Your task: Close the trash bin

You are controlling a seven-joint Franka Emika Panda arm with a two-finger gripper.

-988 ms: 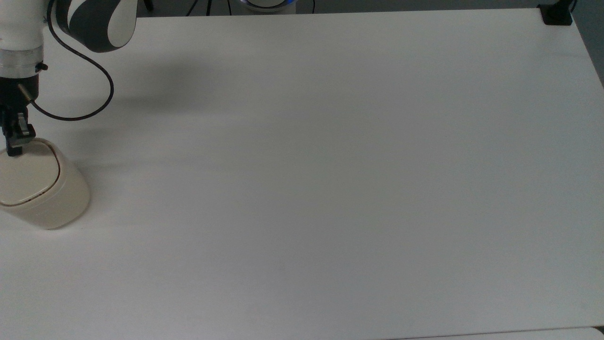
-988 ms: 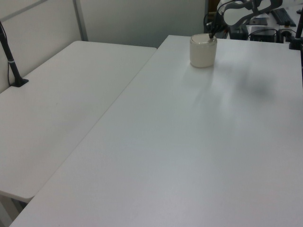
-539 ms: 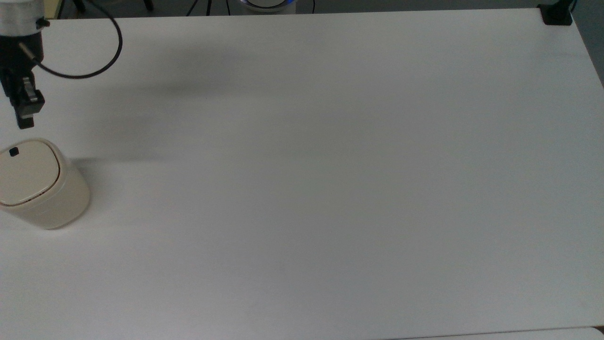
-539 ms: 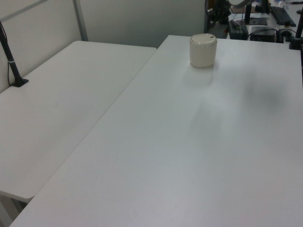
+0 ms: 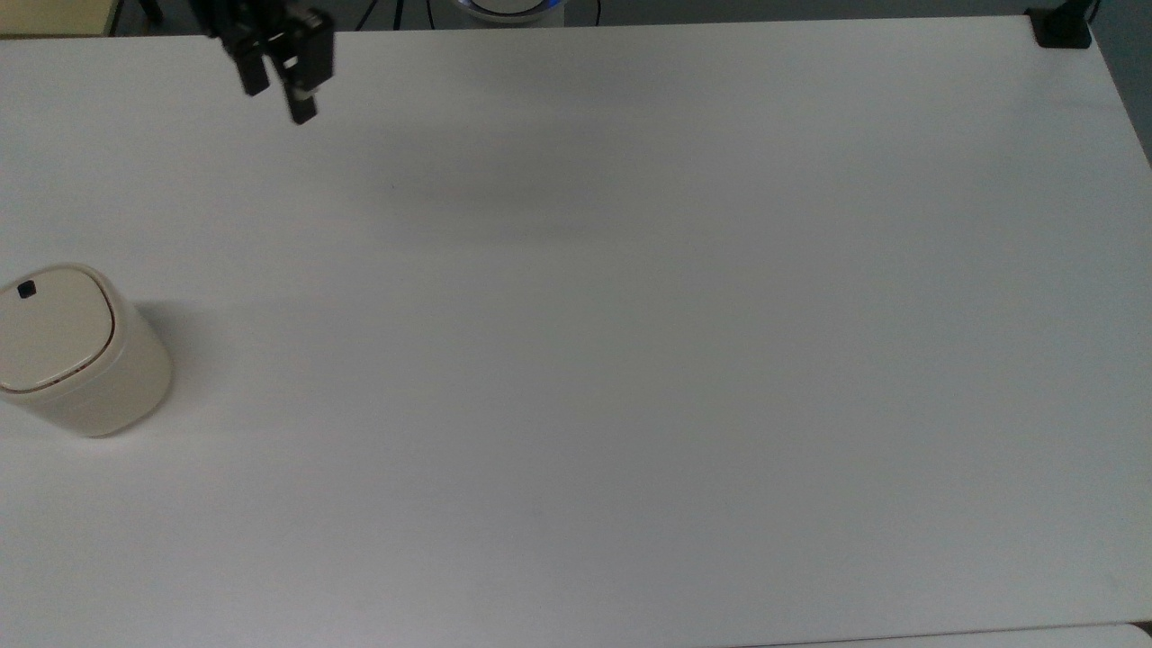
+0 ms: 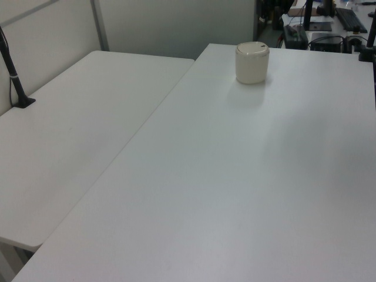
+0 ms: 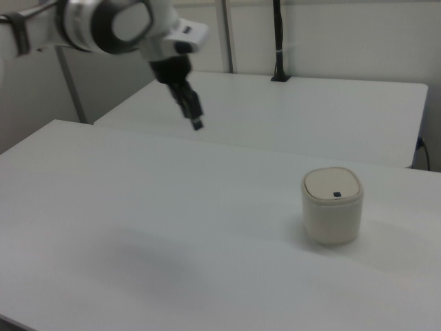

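Note:
The trash bin [image 5: 81, 360] is a small cream cylinder at the top view's left edge. Its flat lid lies down flush, with a thin brown seam and a small black button [image 5: 26, 289]. The trash bin [image 6: 252, 61] also stands at the far end of the table in the left view, and the trash bin [image 7: 333, 207] sits at the right view's right. My gripper [image 5: 290, 101] hangs in the air near the table's far edge, well away from the bin, holding nothing. In the right view my gripper [image 7: 197, 123] looks like a single tip, but it is half open.
The bin stands on a wide white table [image 5: 630, 360]. A black clamp [image 5: 1060, 29] sits at its far right corner in the top view. A second white table [image 6: 76, 129] adjoins it at the left view's left, with a black pole [image 6: 14, 76].
My gripper lifted off the bin's lid, rose, and swung away to the top view's right along the far edge. The bin has stayed put with its lid down.

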